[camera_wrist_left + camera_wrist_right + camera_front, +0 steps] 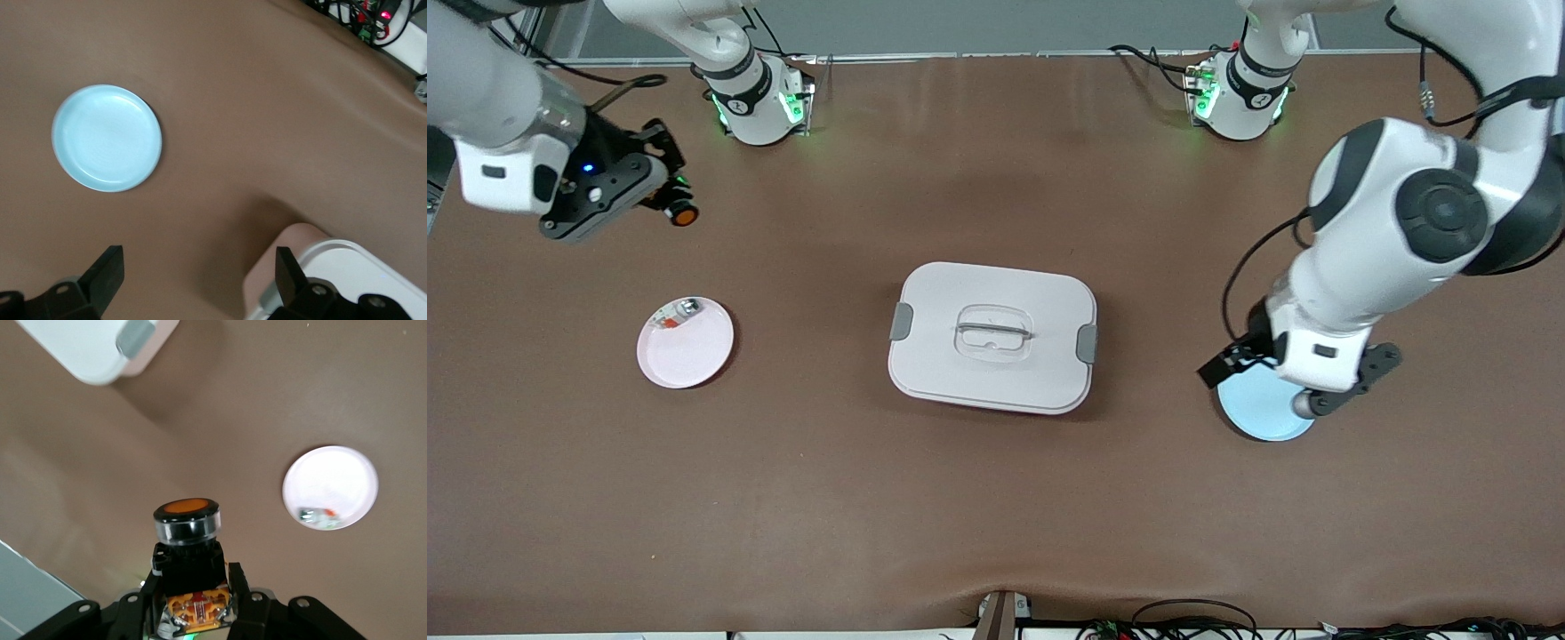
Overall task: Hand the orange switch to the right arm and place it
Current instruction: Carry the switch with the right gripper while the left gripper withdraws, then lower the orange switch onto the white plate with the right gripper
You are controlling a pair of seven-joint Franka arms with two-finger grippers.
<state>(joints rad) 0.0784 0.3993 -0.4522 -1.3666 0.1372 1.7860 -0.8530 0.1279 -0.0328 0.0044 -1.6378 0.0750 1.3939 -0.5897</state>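
Observation:
My right gripper (667,197) is shut on the orange switch (682,213) and holds it in the air over bare table near the right arm's end, above the pink plate (686,342). In the right wrist view the switch (187,550) shows its black body and round orange cap between the fingers, and the pink plate (331,487) lies below. My left gripper (1263,378) is open and empty over the light blue plate (1265,411). In the left wrist view its fingers (107,272) stand wide apart and the blue plate (107,137) is bare.
A small silver-and-white part with red marks (676,314) lies on the pink plate. A closed white container with a lid handle (992,336) stands mid-table; its corner shows in the left wrist view (333,273).

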